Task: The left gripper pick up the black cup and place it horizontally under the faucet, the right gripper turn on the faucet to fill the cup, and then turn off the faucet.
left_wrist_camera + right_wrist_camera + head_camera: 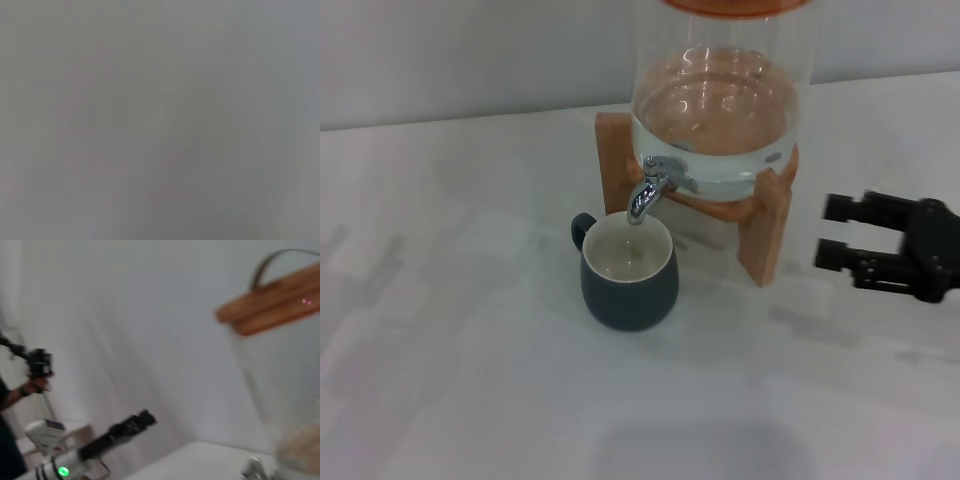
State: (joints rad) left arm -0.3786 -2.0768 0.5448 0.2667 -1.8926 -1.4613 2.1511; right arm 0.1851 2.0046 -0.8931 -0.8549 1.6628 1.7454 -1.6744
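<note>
The black cup (629, 271) is standing upright on the white table (440, 330), mouth up, directly under the faucet (650, 188) of the glass water dispenser (720, 110); its handle is pointing away from the wooden stand (765, 225). The right gripper (838, 232) is hovering beyond the stand, well apart from the cup, prongs spread wide, aiming toward the dispenser.

The left wrist view is showing only grey blur.

The right wrist view is showing the dispenser's wooden lid (272, 300), the faucet (255, 469) below, and the other arm (107, 437) farther off.

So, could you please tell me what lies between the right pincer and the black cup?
In the head view, the dispenser's wooden stand leg stands between the right pincer and the black cup; otherwise only bare table.
</note>
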